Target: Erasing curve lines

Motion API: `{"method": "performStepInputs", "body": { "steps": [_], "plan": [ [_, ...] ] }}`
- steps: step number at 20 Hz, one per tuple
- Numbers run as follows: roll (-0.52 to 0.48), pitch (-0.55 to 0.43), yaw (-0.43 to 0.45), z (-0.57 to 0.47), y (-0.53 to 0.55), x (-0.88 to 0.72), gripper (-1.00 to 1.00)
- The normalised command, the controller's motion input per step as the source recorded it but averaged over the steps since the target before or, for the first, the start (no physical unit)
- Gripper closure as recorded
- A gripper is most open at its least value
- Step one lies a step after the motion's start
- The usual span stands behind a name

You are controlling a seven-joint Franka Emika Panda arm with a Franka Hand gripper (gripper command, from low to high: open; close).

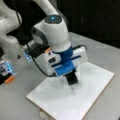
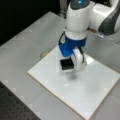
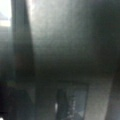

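Claw (image 2: pixel 67 64) holds black eraser (image 1: pixel 72 79) above board (image 2: pixel 95 92); squiggle apparently hidden.

Board (image 1: pixel 75 100) flat on table (image 1: pixel 105 55). Eraser block (image 2: pixel 66 64) above board near centre, held in gripper (image 2: pixel 72 63). Round object (image 2: pixel 44 53) at board's 10 o'clock.

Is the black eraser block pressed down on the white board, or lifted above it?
Lifted above the white rectangular board: the black eraser block, held by the claw, is clear of its surface.
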Motion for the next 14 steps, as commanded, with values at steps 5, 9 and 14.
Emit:
{"method": "performStepInputs", "body": {
  "steps": [5, 9, 14],
  "plan": [
    [-0.154, 0.267, 0.421, 0.25, -0.27, 0.15, 1.0],
    [-0.072, 0.262, 0.564, 0.39, -0.49, 0.05, 1.0],
    [0.064, 0.189, 0.503, 0.19, -0.41, 0.05, 1.0]
  ]
}}
